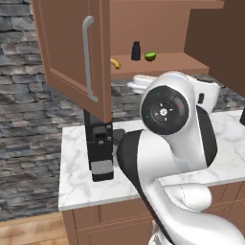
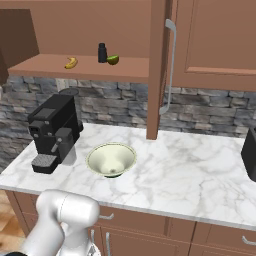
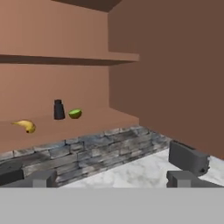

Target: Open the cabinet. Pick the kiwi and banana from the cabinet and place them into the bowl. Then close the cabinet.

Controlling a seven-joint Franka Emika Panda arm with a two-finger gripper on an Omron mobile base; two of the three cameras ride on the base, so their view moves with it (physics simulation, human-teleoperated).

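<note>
Facing the open cabinet (image 1: 72, 52) with my end effector (image 3: 111, 179) spread wide and empty, I judge the kiwi (image 3: 75, 113) on its lower shelf (image 3: 100, 120) light, firm, slightly slippery, best pinched across its middle.

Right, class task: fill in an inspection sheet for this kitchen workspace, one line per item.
Surface: white marbled counter, nothing spilled.
Job's things: reddish-brown wooden wall cabinet open; small curved yellow banana and small green-brown kiwi lie apart on its bottom shelf; wide pale cream-green bowl on the counter holds no fruit.
Clutter: small black bottle touching or just beside the kiwi; black coffee machine left of the bowl; dark toaster.
Grippers: gripper faces the shelf, jaws open, holding nothing.
Cables: nothing seen.
Surroundings: grey stone wall.
</note>
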